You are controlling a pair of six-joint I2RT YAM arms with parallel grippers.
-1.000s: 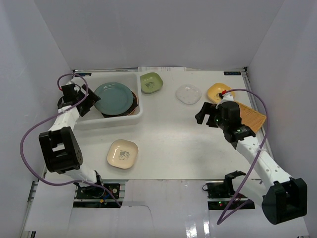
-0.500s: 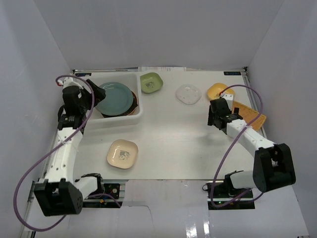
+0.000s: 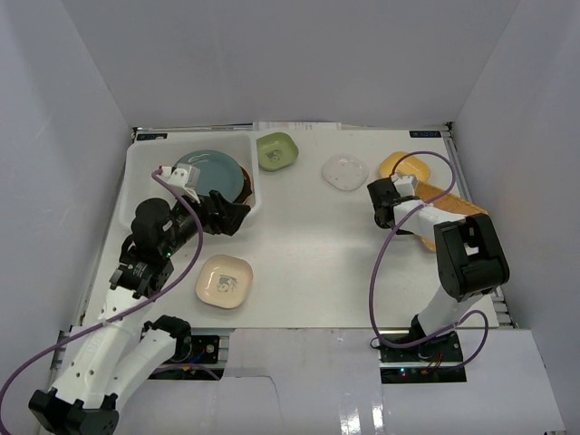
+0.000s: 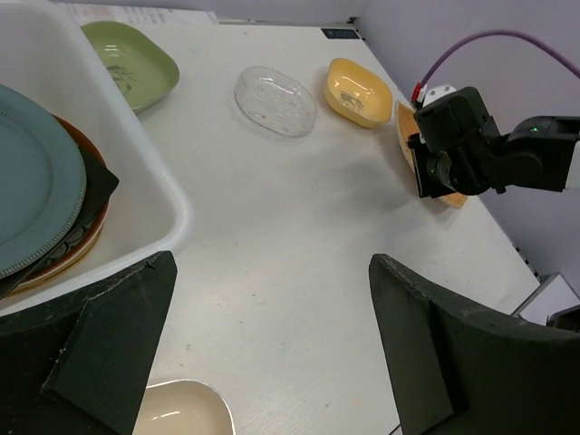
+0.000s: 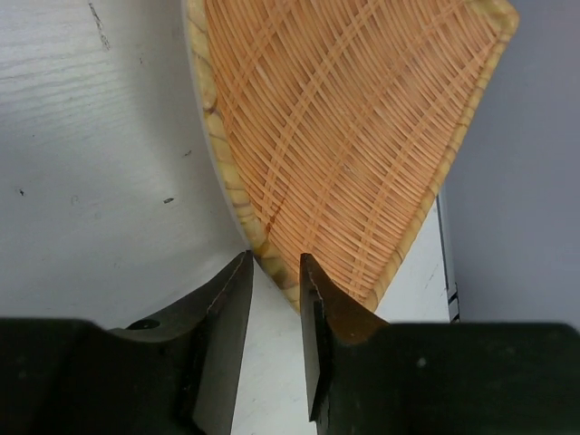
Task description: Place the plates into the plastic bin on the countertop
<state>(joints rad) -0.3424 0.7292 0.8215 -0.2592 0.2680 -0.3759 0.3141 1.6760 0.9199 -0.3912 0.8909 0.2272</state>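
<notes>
The plastic bin (image 3: 145,163) holds a blue-grey round plate (image 3: 207,177) stacked on a brown one (image 4: 77,245). My left gripper (image 3: 231,216) hangs open and empty by the bin's front right corner, above the countertop (image 4: 299,236). A cream plate (image 3: 224,280) lies just in front of it. The tan fan-shaped plate (image 5: 353,136) lies at the right edge of the countertop. My right gripper (image 5: 276,263) is still partly open around its near rim, one finger under the edge and one over the weave. In the top view that gripper (image 3: 403,210) sits at the plate's left edge (image 3: 453,213).
A green dish (image 3: 276,150), a clear dish (image 3: 345,172) and a yellow dish (image 3: 403,168) lie along the back. White walls enclose the countertop. The right wall stands close behind the fan-shaped plate. A purple cable (image 3: 376,272) loops beside the right arm.
My left arm swung from the bin's left side to its front right corner, still open. My right gripper moved to the fan-shaped plate's edge and its jaws narrowed around the rim.
</notes>
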